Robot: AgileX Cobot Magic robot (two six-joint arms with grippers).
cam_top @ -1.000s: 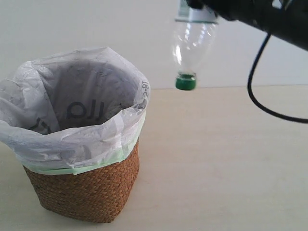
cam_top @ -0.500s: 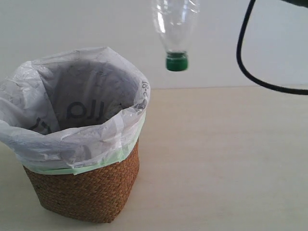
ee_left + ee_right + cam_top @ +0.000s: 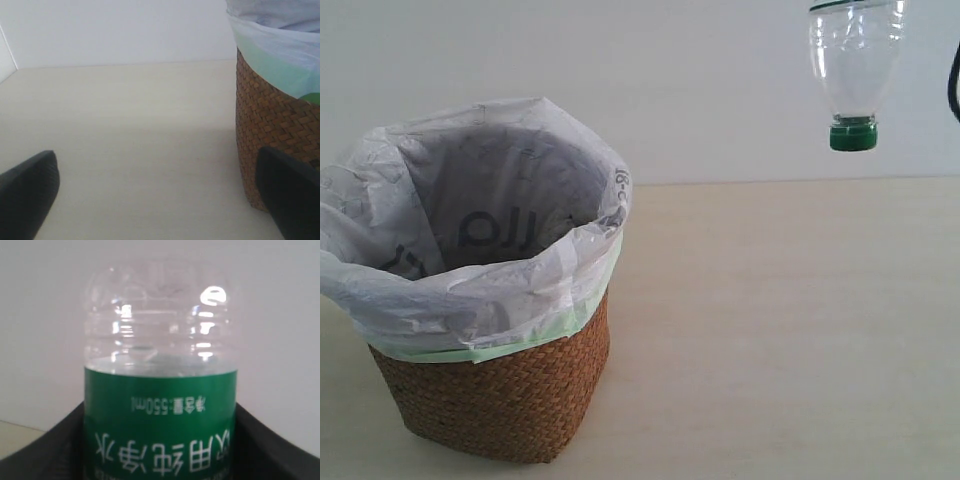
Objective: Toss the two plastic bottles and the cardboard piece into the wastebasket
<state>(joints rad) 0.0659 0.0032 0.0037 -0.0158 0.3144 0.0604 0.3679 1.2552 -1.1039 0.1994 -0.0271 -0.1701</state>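
The slim clear bottle [image 3: 854, 60] with its green cap [image 3: 853, 135] hangs cap-down high at the right, well to the right of the wastebasket [image 3: 500, 390] and above the table. In the right wrist view its green-and-white label [image 3: 159, 430] sits between the two dark fingers of my right gripper [image 3: 160, 445], which is shut on it. My left gripper [image 3: 157, 200] stands open low over the table with nothing between its fingers [image 3: 27, 192], right beside the wicker wall of the wastebasket [image 3: 267, 125]. The red-label bottle and the cardboard piece are out of view.
The white bag liner [image 3: 490, 190] stands up above the basket's rim. A black cable [image 3: 954, 85] shows at the right edge. The pale table [image 3: 780, 330] stretches to the right of the basket, with a white wall behind.
The bottle first drifted left and up, then swung far to the right, away from the basket. The dark arm seen at the top a second ago has left the exterior view.
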